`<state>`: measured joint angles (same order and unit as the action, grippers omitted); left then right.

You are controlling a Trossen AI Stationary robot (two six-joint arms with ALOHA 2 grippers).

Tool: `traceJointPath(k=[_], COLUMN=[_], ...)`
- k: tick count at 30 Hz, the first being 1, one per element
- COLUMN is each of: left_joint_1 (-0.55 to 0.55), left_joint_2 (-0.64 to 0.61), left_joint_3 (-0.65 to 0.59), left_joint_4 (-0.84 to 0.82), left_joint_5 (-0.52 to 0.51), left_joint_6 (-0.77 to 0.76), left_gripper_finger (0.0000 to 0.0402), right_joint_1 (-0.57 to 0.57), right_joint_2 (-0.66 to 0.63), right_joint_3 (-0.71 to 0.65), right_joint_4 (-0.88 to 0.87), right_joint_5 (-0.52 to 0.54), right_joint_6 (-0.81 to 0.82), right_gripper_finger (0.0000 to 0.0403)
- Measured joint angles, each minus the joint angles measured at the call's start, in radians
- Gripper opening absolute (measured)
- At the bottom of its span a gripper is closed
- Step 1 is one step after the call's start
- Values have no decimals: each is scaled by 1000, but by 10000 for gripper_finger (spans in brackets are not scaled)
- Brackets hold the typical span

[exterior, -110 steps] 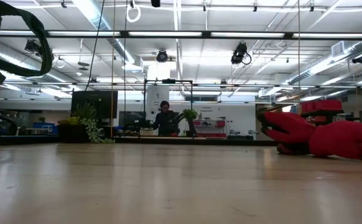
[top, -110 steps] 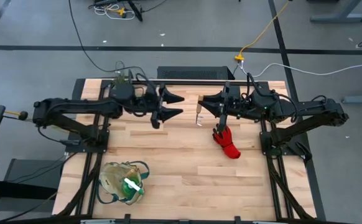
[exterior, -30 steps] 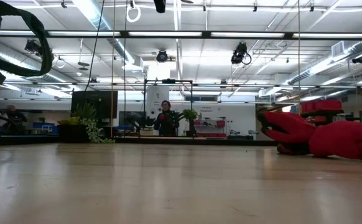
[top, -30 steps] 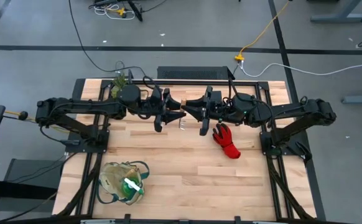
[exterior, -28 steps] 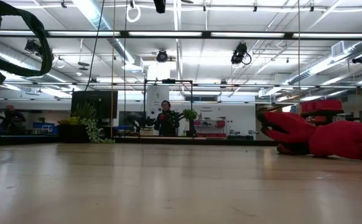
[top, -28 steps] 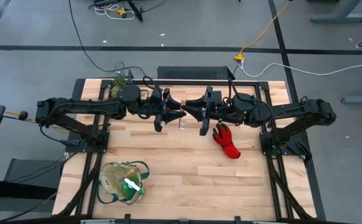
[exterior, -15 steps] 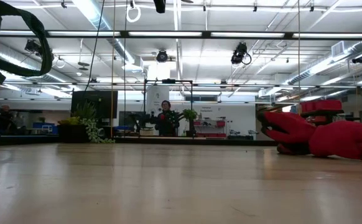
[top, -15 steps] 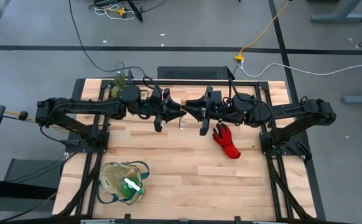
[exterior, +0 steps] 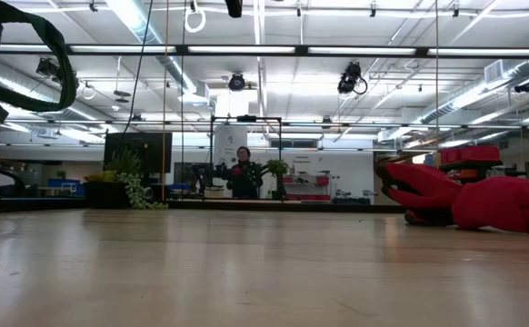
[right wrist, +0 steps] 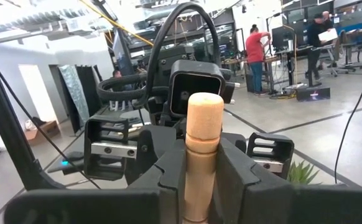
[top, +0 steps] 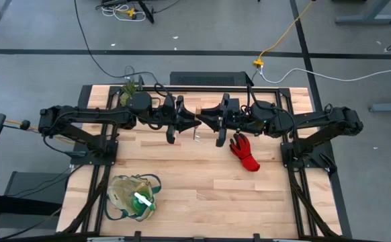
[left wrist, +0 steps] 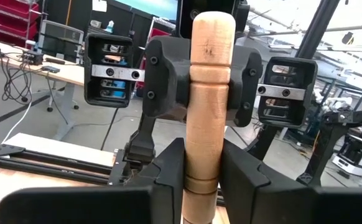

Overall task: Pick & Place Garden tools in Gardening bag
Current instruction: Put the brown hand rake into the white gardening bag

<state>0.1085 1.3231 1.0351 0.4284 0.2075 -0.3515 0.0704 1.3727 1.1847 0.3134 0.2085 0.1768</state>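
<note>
smooth wood tool handle (left wrist: 209, 99), matt blk plastic jaws

My right tool (right wrist: 203, 180) is clamped on a pale wooden handle (right wrist: 203, 149) standing upright; the left tool (right wrist: 187, 140) faces me just behind it, people (right wrist: 255, 56) beyond.

A: Bright, even light; in the low view the ceiling strip lights (exterior: 274, 50) run in long rows over the hall.

B: Glare?

A: A soft sheen on the bench (exterior: 246, 272). From above, shadows fall short. In the wrist views the wooden handle (left wrist: 207, 99) looms close, slightly soft.
</note>
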Motion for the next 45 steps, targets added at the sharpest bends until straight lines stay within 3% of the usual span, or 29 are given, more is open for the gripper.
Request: traceJointPath(k=[6, 17, 23, 33, 45], left_joint_1=[0, 0, 0, 0, 0], left_joint_2=[0, -2, -11, -82, -215], left_joint_3=[0, 0, 0, -2, -1], left_joint_4=[0, -13, -24, -89, -261], left_joint_5=[8, 8, 14, 42, 33], left_joint_6=[7, 19, 31, 51, 87], left_gripper_finger=[80, 80, 81, 80, 80], right_joint_1=[0, 0, 1, 1, 0], right_joint_2=[0, -1, -28, -136, -240], right_joint_3=[0, 0, 0, 0, 0], right_joint_4=[0, -1, -10, -136, -294], right_joint_5=[0, -2, -26, -7, -7], right_joint_6=[-2, -6, -2, -33, -118], right_gripper_finger=[75, 169, 195, 186, 137])
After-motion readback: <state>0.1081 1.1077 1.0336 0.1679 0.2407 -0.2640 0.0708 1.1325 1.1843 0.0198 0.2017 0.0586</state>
